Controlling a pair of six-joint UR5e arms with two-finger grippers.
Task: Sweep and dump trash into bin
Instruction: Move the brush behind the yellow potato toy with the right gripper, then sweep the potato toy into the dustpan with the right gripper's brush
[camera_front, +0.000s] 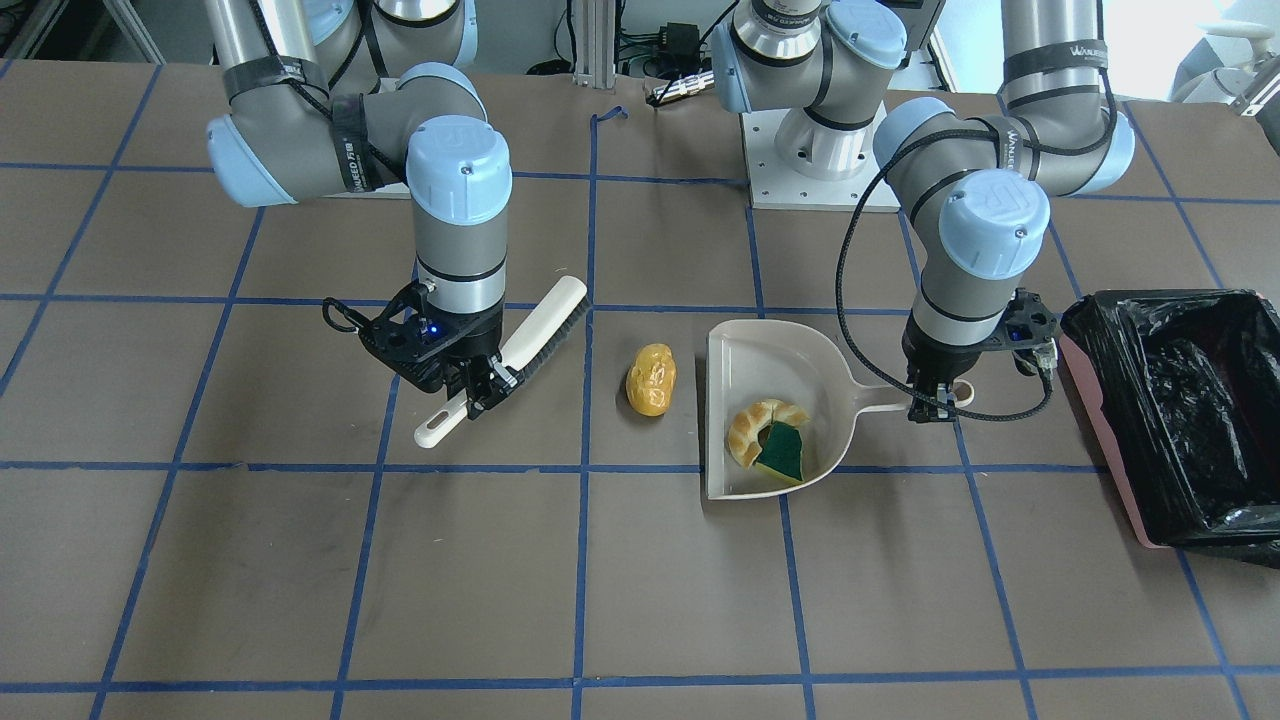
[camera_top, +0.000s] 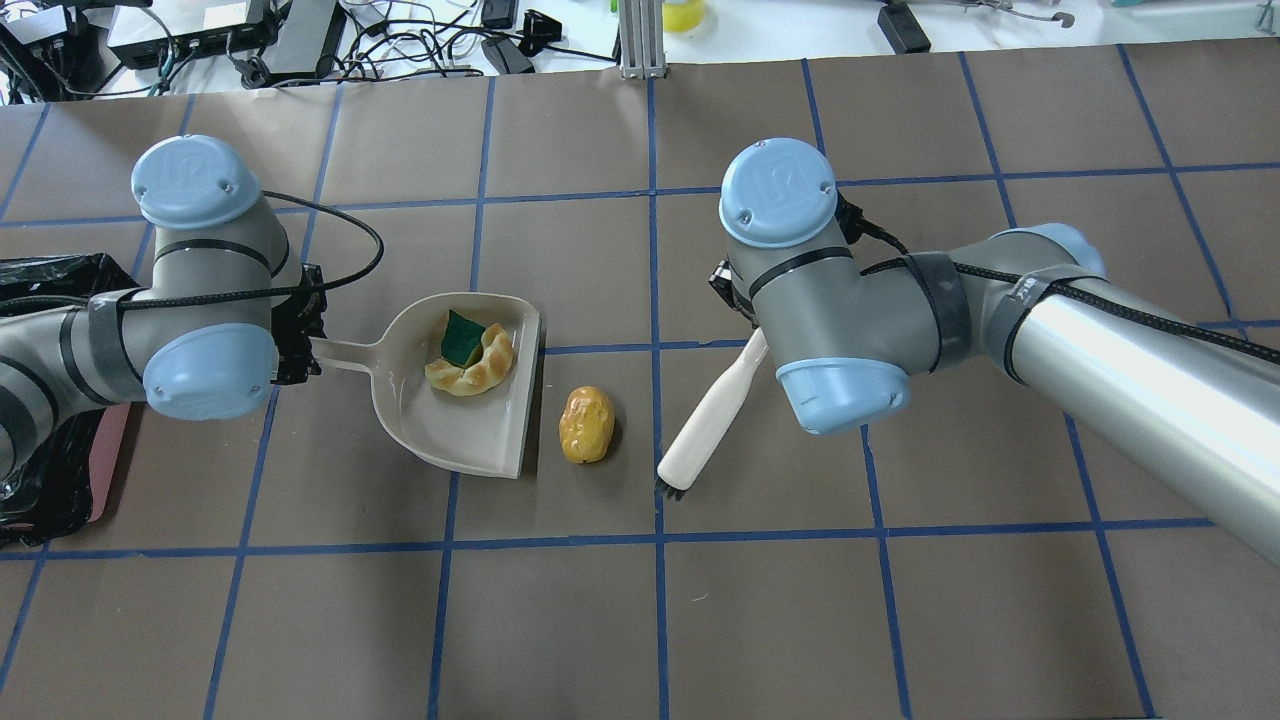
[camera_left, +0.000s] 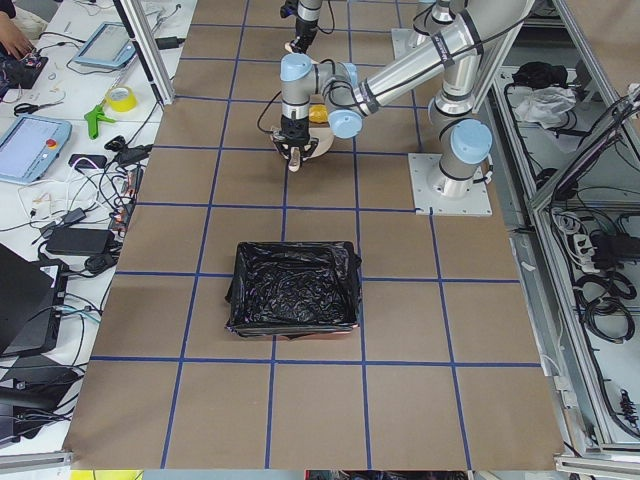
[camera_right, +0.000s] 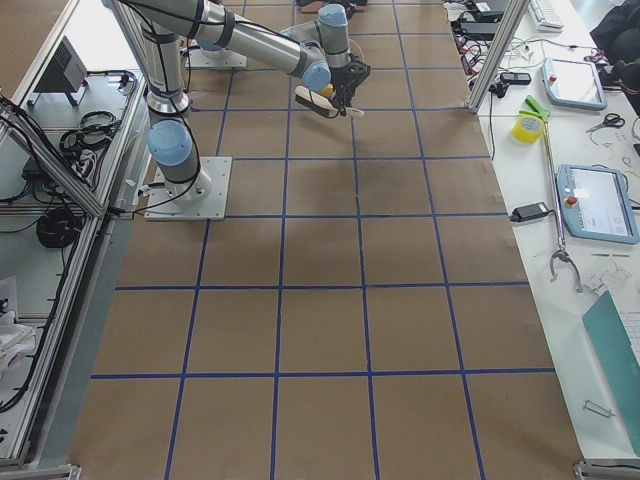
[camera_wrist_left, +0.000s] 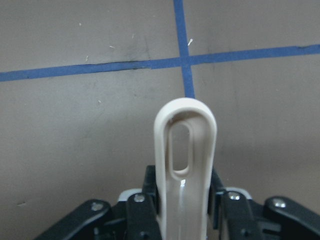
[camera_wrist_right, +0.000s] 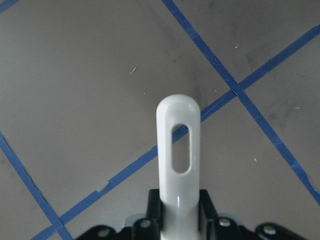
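The beige dustpan (camera_front: 780, 400) lies on the table with the croissant piece (camera_front: 757, 425) and the green-and-yellow sponge wedge (camera_front: 782, 450) inside it. The yellow potato piece (camera_front: 651, 380) lies on the table just outside the pan's open edge, also in the overhead view (camera_top: 586, 424). My left gripper (camera_front: 932, 408) is shut on the dustpan handle (camera_wrist_left: 185, 165). My right gripper (camera_front: 482, 392) is shut on the beige brush (camera_front: 520, 350), held slanted, bristles toward the potato. The pink bin with black bag (camera_front: 1180, 420) stands beyond my left arm.
The table (camera_front: 640, 600) is brown with a blue tape grid. The bin also shows at the overhead view's left edge (camera_top: 40, 470). The arm bases (camera_front: 825, 170) stand at the far side. Cables and devices lie off the table edge (camera_top: 300, 40).
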